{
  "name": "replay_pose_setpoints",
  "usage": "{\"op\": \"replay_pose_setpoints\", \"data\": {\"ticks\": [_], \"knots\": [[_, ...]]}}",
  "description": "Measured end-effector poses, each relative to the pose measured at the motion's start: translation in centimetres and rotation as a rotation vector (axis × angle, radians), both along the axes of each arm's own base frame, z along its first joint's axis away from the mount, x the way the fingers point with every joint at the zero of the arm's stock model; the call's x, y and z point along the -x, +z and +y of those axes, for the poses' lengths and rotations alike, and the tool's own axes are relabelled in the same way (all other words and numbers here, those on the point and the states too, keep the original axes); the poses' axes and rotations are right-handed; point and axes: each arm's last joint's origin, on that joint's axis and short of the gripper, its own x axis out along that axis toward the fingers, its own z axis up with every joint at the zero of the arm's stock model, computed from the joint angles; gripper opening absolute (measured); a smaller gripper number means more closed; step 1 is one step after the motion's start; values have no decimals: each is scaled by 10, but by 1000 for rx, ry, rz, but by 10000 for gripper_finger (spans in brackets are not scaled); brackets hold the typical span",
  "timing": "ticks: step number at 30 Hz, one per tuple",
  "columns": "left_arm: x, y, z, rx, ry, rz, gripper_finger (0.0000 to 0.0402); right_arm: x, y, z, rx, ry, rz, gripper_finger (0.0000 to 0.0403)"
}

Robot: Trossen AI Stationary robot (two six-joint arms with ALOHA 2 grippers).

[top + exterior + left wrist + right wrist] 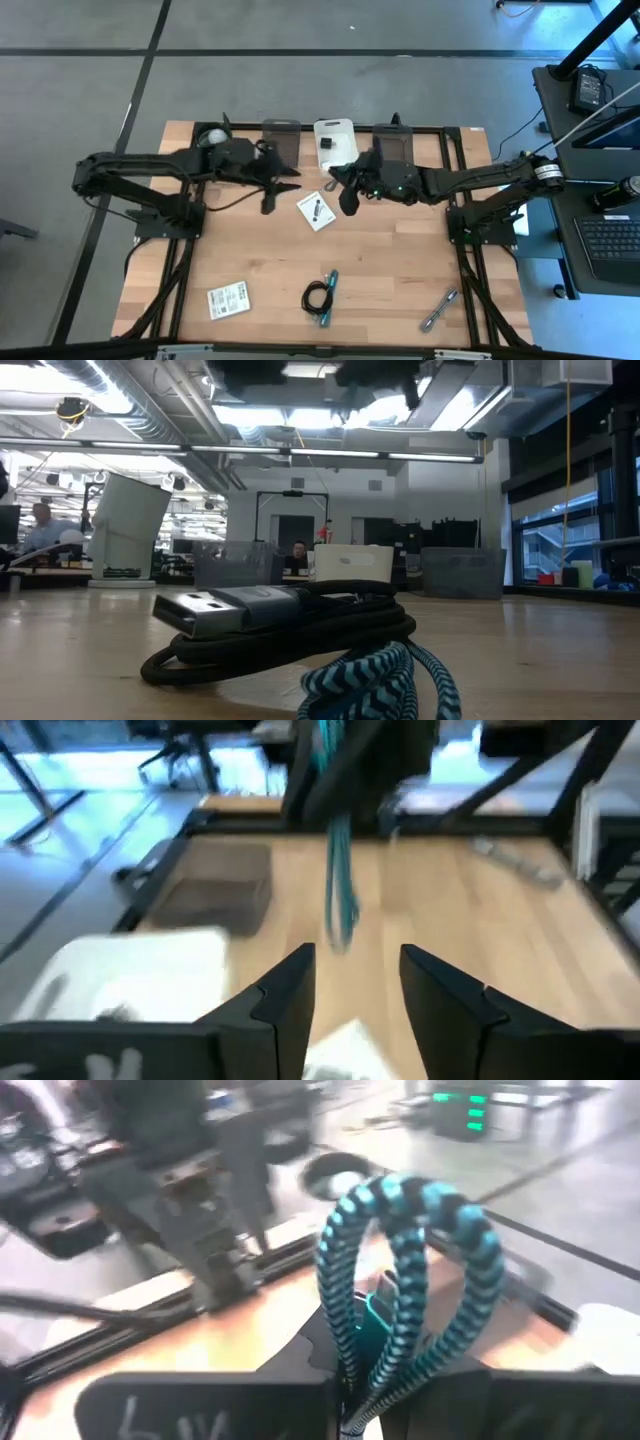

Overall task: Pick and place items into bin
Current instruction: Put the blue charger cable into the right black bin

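My right gripper (347, 197) is over the table's middle, shut on a teal-and-black braided cable (400, 1250). That cable (340, 880) also shows hanging ahead in the left wrist view. My left gripper (285, 185) is open just left of it, with nothing between its fingers (355, 1010). A white printed card (316, 210) lies flat between the two grippers. A white packet (228, 300), a black coiled cable (317, 297) with a teal cable beside it and a silver metal piece (440, 310) lie near the front edge. The coil (290, 625) fills the low view. My right gripper pinches the braided cable between its two shut fingers, at the foot of a doubled loop (352, 1380). The loop sticks out beyond the fingertips. The cable (338, 910) hangs slack below the gripper, clear of the table.
A white tray (333, 135) holding a small black thing stands at the far edge between two dark bins (281, 140) (393, 145). A dark cup with a white ball (210, 138) sits at the far left. Bare wood lies between the card and the front items.
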Motion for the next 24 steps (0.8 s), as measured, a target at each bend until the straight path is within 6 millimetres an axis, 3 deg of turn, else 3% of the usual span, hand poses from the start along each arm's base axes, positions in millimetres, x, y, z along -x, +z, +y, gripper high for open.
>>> {"op": "replay_pose_setpoints", "data": {"ticks": [4, 8, 14, 24], "knots": [[30, 2, 4, -52, 193, 103, 131, 12, 0, -6, -31, -170, 38, 21], [55, 3, 5, -116, 332, 188, 117, 32, -1, -29, -102, -315, 104, 14], [72, 1, 4, -125, 361, 263, 102, 63, -8, -89, -255, -429, 247, 11], [71, -3, 5, -134, 377, 296, 91, 107, -36, -192, -435, -420, 407, 11]]}}
